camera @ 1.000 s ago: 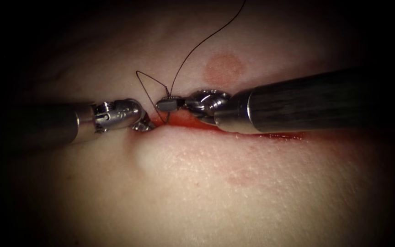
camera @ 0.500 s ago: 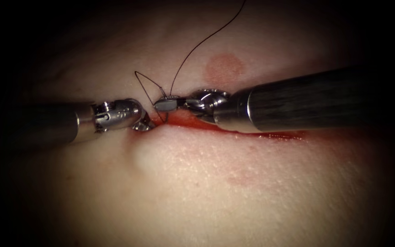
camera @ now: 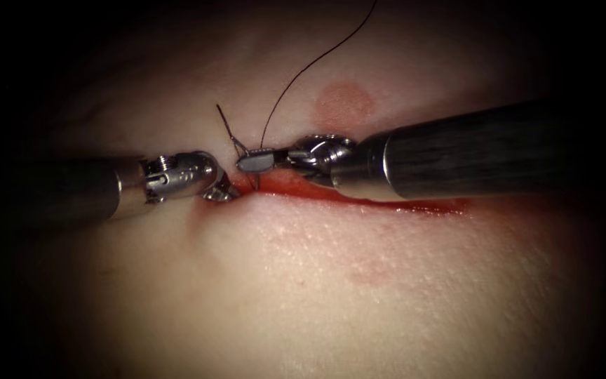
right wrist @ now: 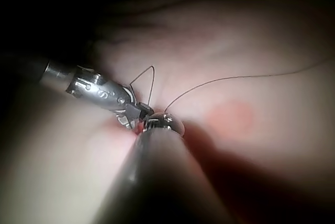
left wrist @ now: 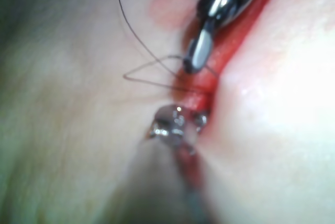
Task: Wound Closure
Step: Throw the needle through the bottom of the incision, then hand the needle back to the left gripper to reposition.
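**Both tools at the cut's left end**

My right tool (camera: 254,162) is clenched on the thread (camera: 296,77) just above the cut (camera: 387,203). My left tool (camera: 217,191) is dipped into the cut; can't tell its jaw state. Can't make out the needle. Red fluid (camera: 289,184) lines the cut.

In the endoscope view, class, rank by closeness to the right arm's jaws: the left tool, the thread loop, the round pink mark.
1. thread loop, just upper left of the right tool
2. left tool, lower left
3. round pink mark, above right
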`<state>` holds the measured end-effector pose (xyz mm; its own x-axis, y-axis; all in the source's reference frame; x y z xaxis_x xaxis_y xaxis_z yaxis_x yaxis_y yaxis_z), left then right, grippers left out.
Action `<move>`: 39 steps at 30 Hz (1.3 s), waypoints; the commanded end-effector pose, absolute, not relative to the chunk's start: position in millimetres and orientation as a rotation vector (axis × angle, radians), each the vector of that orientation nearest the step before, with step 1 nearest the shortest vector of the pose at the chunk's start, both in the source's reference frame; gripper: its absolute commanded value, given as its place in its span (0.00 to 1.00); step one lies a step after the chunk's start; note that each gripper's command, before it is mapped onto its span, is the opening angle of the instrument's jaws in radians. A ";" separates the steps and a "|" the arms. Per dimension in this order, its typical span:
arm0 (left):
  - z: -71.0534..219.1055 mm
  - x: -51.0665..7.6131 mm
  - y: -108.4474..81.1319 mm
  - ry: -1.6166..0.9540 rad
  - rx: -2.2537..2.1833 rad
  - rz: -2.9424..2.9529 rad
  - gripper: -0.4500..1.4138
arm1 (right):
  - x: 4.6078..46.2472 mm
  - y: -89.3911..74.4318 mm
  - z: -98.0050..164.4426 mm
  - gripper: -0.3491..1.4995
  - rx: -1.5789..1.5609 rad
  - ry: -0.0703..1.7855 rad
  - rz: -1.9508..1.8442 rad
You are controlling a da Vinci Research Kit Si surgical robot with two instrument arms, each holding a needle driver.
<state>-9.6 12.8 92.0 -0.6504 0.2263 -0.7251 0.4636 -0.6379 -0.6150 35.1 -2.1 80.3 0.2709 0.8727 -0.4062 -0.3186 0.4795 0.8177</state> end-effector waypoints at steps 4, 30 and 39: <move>92.6 -10.2 12.6 1.259 1.237 -2.418 0.05 | 35.6 -2.5 81.2 0.00 0.649 0.989 0.871; 92.5 -9.8 12.5 1.260 1.235 -2.414 0.05 | 34.7 0.1 82.0 0.00 0.498 1.118 0.830; 92.5 -9.8 12.5 1.260 1.235 -2.414 0.05 | 35.4 -0.7 82.5 0.00 0.641 1.175 0.887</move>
<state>-9.2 12.6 91.8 -0.6502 0.2238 -0.7261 0.4668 -0.6363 -0.6142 34.8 -0.3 81.9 0.1267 0.8572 -0.4992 -0.2531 0.5145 0.8193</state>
